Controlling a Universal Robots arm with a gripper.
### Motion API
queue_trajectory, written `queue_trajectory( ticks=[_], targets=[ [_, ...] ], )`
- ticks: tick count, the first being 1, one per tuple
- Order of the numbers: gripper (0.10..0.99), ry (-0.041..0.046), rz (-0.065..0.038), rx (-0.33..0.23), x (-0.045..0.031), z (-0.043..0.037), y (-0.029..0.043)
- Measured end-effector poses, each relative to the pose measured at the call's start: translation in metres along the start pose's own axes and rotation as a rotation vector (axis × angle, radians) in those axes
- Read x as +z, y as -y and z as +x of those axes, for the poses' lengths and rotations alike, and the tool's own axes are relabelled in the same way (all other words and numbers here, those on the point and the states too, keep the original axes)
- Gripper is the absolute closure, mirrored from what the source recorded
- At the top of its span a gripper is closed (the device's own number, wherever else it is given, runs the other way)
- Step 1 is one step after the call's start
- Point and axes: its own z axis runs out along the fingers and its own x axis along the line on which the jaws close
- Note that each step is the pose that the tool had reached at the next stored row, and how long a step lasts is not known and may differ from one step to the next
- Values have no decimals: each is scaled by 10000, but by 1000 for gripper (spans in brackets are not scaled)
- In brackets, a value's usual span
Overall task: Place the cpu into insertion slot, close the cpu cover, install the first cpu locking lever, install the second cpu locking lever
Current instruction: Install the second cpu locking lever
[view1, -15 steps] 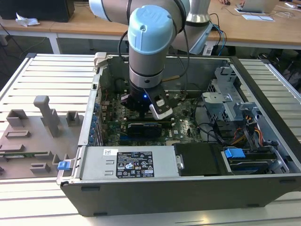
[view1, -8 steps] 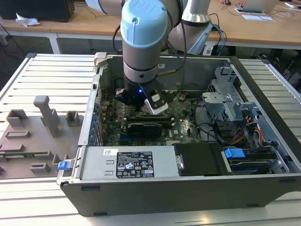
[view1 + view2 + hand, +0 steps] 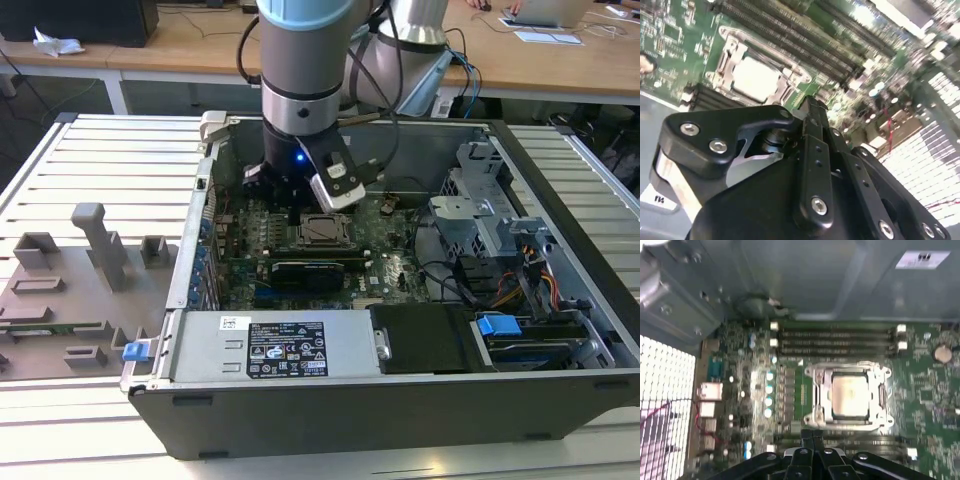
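Open desktop computer case (image 3: 560,330) lying on its side on a slatted metal worktop (image 3: 110,150), motherboard (image 3: 400,265) exposed. Seated in the insertion slot (image 3: 812,405) at the middle of the board: the cpu (image 3: 850,396), silver-grey top showing through the square opening of the cpu cover (image 3: 847,372), which appears folded down flat over it. Same chip seen in the second wrist view (image 3: 756,80), just beside a bank of long black memory slots (image 3: 790,35). Whether either locking lever is latched: cannot be told from here.

Likely handling, by the look of it: chip light, rigid, smooth-topped and fragile underneath, best taken by opposite edges and never pressed off-level; cover thin sheet metal, stiff but bendable, best pushed on its frame rather than over the opening; levers, judging by the task, springy wire needing a firm push at the free end.

Arm reaching steeply down into the case from above, wrist nearly vertical, hand (image 3: 285,190) poised over the board just to the exterior view's left of the socket. Fingers (image 3: 812,130) brought together with tips meeting in both wrist views (image 3: 812,440), nothing held between them, and hanging clear of the chip.
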Motion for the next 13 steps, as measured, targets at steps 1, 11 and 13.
queue_trajectory(
  ticks=[1,11,13],
  targets=[
    [980,-2,67,0,1,0,-1],
    [980,-135,112,22,92,-336,8],
    [980,-135,112,22,128,-327,14]
  ],
)
